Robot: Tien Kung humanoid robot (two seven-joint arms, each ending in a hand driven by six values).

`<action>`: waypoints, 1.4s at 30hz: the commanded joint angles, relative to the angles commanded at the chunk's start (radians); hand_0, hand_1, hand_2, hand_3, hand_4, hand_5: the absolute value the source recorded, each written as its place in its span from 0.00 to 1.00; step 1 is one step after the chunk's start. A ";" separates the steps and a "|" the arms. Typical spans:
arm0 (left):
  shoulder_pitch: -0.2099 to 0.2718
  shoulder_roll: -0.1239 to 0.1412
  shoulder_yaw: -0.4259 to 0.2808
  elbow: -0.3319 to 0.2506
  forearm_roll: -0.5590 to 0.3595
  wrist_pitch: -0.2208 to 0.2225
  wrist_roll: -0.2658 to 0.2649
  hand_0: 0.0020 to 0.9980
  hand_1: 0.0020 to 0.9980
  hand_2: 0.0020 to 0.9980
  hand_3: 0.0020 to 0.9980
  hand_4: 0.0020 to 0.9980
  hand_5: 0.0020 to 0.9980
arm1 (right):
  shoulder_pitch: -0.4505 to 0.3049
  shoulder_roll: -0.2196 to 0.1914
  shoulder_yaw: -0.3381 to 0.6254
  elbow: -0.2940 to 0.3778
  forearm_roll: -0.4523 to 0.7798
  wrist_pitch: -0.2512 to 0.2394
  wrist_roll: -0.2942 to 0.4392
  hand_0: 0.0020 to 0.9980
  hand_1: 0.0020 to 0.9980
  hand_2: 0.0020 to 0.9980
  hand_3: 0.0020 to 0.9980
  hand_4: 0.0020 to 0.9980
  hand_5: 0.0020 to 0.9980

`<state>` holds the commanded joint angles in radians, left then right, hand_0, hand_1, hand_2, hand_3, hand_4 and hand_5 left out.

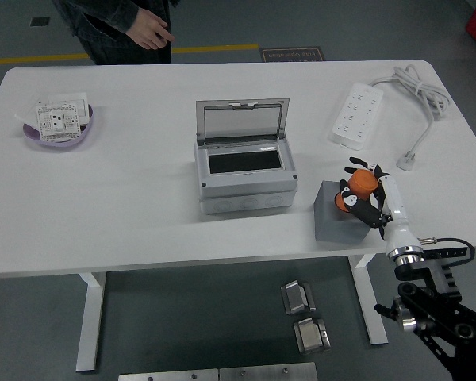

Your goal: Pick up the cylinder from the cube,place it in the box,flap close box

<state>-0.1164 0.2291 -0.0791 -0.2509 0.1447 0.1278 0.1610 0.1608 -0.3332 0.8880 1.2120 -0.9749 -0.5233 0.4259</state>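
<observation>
The grey box (244,171) sits at the middle of the white worktop (143,206) with its clear flap (243,121) standing up at the far side; its dark opening faces up and nothing can be seen inside it. At the far left a purple bowl (60,129) holds white socket plates (60,117). Near the right end of the near edge stands the grey cube (339,213), and the right hand (366,194) has its black fingers (363,209) curled around the orange cylinder (362,183), which is at the cube's right far top; whether it is touching the cube or just clear of it cannot be told. The cylinder looks short, and which way its long axis runs cannot be made out under the fingers. A white power strip (355,115) with its cable (419,99) lies far right. A person (123,28) stands at the far left side, one hand (152,32) above the worktop's far edge, holding nothing.
</observation>
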 joint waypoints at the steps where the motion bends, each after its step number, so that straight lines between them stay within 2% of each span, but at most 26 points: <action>1: 0.000 0.000 0.000 0.000 -0.001 0.000 0.000 0.65 0.65 0.62 0.64 0.58 0.53 | 0.001 0.000 -0.001 0.001 -0.003 -0.005 -0.001 0.82 0.75 0.62 0.59 0.00 0.10; 3: 0.000 -0.001 0.000 0.000 -0.001 0.000 0.000 0.65 0.65 0.62 0.64 0.58 0.53 | 0.002 -0.001 -0.003 0.003 -0.010 -0.012 -0.003 0.82 0.75 0.62 0.59 0.00 0.10; 4: 0.000 -0.001 -0.001 0.000 0.000 0.000 0.000 0.65 0.65 0.62 0.64 0.59 0.54 | 0.003 -0.001 -0.004 0.003 -0.015 -0.016 -0.005 0.81 0.67 0.58 0.50 0.00 0.00; 18: 0.002 -0.004 -0.008 -0.001 0.011 0.000 0.005 0.66 0.65 0.62 0.64 0.59 0.54 | 0.017 -0.010 -0.012 0.030 -0.107 -0.045 -0.041 0.79 0.65 0.58 0.48 0.00 0.00; 25: 0.002 -0.004 -0.011 -0.001 0.017 0.000 0.007 0.66 0.65 0.62 0.64 0.59 0.54 | 0.043 -0.028 -0.027 0.058 -0.161 -0.066 -0.070 0.79 0.65 0.59 0.48 0.01 0.00; 31: 0.003 -0.004 -0.014 -0.001 0.020 0.000 0.009 0.66 0.65 0.62 0.64 0.59 0.54 | 0.086 -0.046 -0.052 0.084 -0.212 -0.097 -0.101 0.79 0.66 0.61 0.48 0.00 0.00; 39: 0.003 -0.003 -0.019 0.000 0.025 0.001 0.010 0.66 0.65 0.62 0.64 0.59 0.55 | 0.182 -0.052 -0.112 0.069 -0.253 -0.122 -0.137 0.79 0.65 0.61 0.48 0.00 0.00; 40: 0.003 -0.003 -0.019 0.000 0.025 0.001 0.010 0.66 0.65 0.62 0.65 0.59 0.56 | 0.194 -0.052 -0.118 0.066 -0.257 -0.122 -0.141 0.22 0.33 0.50 0.33 0.05 0.00; 42: 0.005 -0.003 -0.023 0.000 0.029 0.003 0.011 0.66 0.65 0.62 0.65 0.59 0.56 | 0.224 -0.048 -0.134 0.058 -0.266 -0.122 -0.155 0.22 0.33 0.50 0.33 0.05 0.00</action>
<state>-0.1117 0.2262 -0.1018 -0.2507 0.1734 0.1307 0.1715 0.3849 -0.3811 0.7537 1.2696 -1.2412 -0.6454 0.2710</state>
